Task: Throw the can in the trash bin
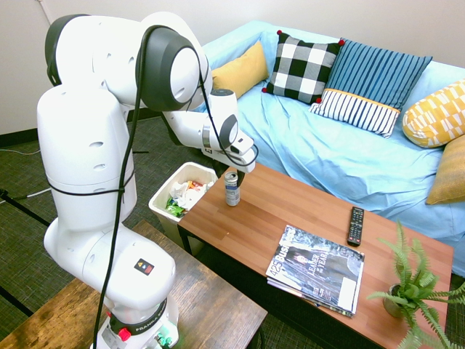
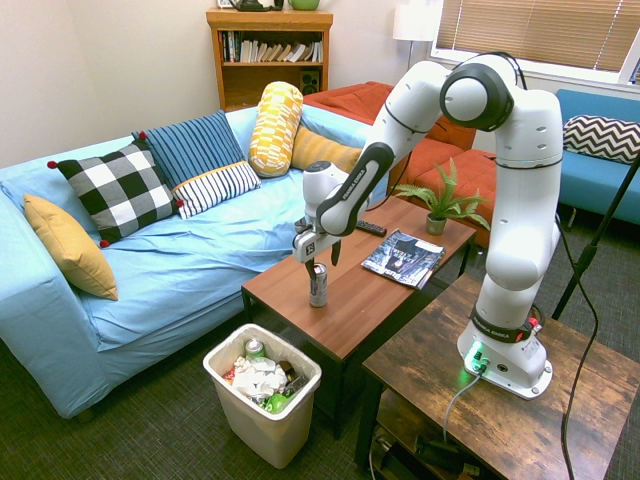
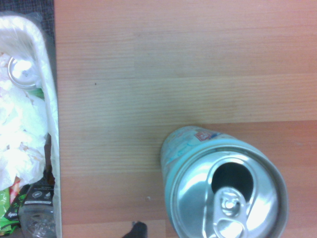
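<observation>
Gripper [image 2: 318, 262] poised right over the can [image 2: 318, 285], centre-left of the second exterior view, fingers spread just wide enough to straddle the top, nothing held. The can stands upright on the wooden coffee table [image 2: 375, 290], long axis vertical, opened top up, near the edge above the trash bin [image 2: 262, 392]. Risk: an off-centre close could tip it, and it might roll off the table.

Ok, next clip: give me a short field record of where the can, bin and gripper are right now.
can: upright near the coffee table's end, top opened
gripper: directly above the can, fingers straddling its top, grip not confirmed
trash bin: on the floor beside that table end, holding wrappers and paper
also on table: magazine, remote, potted plant
task state: can not yet lifted
</observation>
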Robot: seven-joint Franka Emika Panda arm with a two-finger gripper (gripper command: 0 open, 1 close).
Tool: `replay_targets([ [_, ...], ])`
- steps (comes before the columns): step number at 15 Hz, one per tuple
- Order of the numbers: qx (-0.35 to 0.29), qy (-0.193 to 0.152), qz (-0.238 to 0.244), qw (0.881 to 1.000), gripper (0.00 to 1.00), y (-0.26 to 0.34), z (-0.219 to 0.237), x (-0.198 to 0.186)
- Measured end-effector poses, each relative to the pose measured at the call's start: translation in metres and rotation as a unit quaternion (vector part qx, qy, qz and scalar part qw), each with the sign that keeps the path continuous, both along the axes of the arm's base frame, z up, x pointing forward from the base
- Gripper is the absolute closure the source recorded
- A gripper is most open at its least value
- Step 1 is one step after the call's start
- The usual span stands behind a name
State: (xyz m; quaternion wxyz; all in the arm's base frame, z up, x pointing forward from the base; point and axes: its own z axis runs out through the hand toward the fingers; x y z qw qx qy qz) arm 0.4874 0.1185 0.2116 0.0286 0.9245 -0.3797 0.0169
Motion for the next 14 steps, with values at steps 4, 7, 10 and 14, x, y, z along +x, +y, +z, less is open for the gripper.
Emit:
replay_targets([
  [4,-0.004,0.001,-0.001,1.0,1.0,0.002,-0.014,0.008],
  [7,-0.006,0.0,-0.006,1.0,1.0,-0.001,-0.022,0.015],
  [10,-0.007,0.001,-0.01,1.0,1.0,-0.003,-0.027,0.02],
  [14,-0.004,0.003,-0.014,1.0,1.0,-0.003,-0.029,0.021],
])
